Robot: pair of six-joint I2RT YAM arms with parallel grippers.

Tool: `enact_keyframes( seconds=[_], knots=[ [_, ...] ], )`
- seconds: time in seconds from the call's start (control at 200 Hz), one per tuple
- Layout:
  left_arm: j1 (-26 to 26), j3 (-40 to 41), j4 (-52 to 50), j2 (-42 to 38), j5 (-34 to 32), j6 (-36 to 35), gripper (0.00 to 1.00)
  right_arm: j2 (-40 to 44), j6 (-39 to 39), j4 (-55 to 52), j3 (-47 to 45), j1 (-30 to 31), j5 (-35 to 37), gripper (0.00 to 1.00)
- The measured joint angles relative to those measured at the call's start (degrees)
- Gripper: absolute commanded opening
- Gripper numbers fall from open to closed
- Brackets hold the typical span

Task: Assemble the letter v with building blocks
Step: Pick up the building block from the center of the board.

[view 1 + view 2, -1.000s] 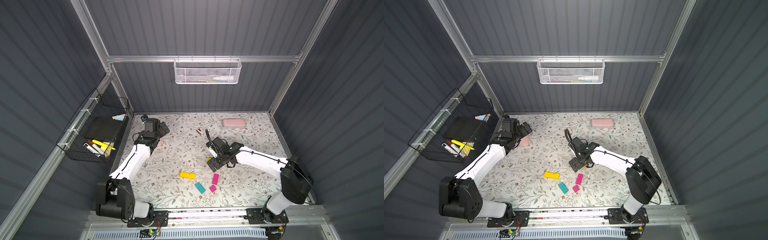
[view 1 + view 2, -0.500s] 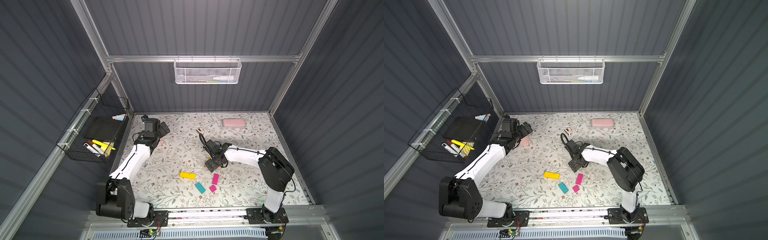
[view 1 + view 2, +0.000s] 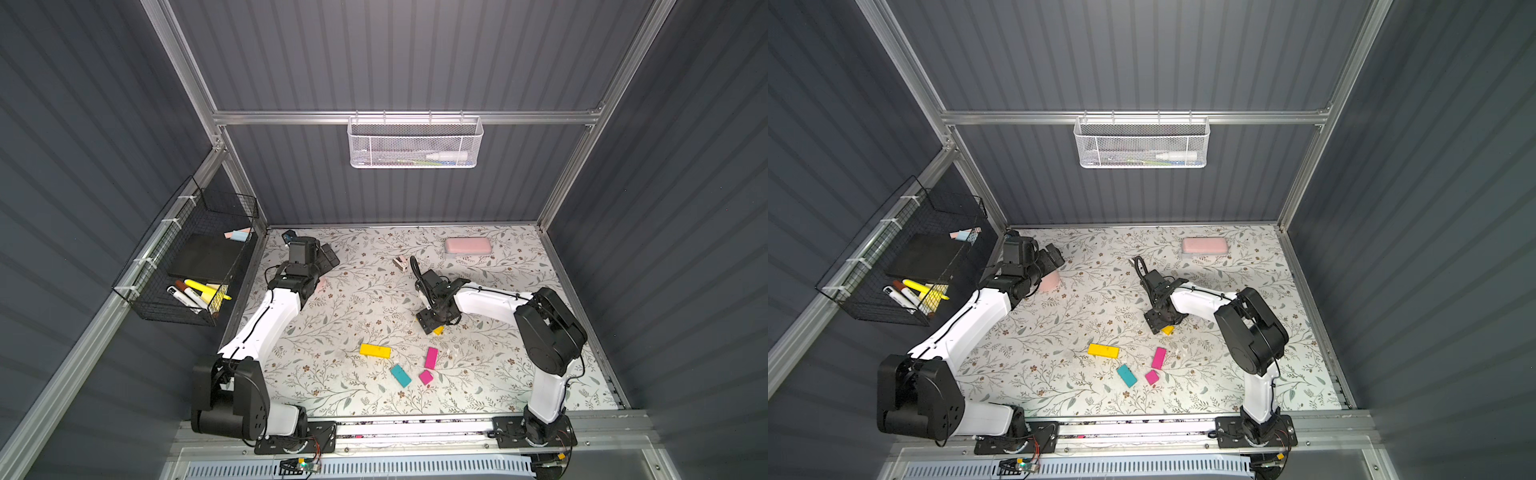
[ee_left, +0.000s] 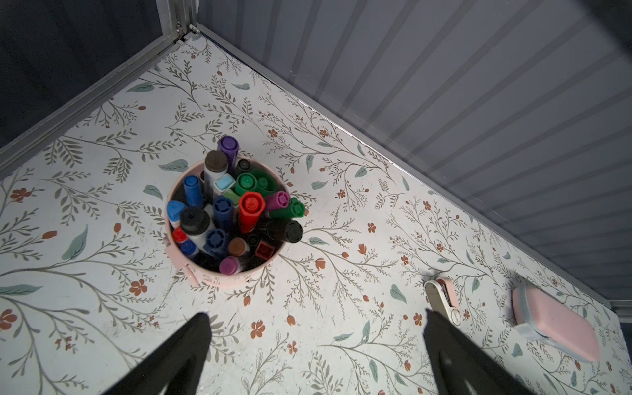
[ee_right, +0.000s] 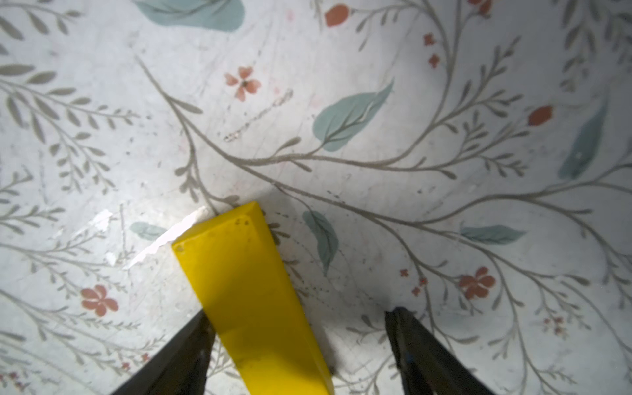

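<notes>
Straddling the yellow block (image 5: 253, 290) with my right gripper (image 5: 299, 313) unclamped, I judge it light, stiff, slick: pinch the long sides.

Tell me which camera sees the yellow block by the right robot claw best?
The right wrist view: the yellow block is big and close, between open jaws. Both top views show only a yellow tip poking from under the right gripper. The left wrist view misses it.
</notes>
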State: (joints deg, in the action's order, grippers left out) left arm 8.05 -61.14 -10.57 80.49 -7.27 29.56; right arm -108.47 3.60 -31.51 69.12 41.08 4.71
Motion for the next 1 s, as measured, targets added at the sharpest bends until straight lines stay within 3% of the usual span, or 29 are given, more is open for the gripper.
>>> enact_keyframes(
  seconds=[0.095, 0.36, 0.43, 1.0],
  knots=[
    [0.0, 0.0, 0.0, -0.2, -0.2, 0.0, 0.99, -0.1, 0.0, 0.1, 0.0, 0.0, -1.0, 0.64],
    [0.0, 0.0, 0.0, -0.8, -0.5, 0.0, 0.99, -1.1, 0.0, -0.5, 1.2, 0.1, -2.2, 0.24],
    [0.0, 0.0, 0.0, -0.9, -0.7, 0.0, 0.99, -1.4, 0.2, -0.8, 1.7, 0.1, -2.1, 0.19],
    [-1.9, 0.0, -0.7, -1.8, -3.3, 0.5, 0.99, -1.6, -6.8, -3.9, 9.5, 3.6, -0.6, 0.18]
  ],
)
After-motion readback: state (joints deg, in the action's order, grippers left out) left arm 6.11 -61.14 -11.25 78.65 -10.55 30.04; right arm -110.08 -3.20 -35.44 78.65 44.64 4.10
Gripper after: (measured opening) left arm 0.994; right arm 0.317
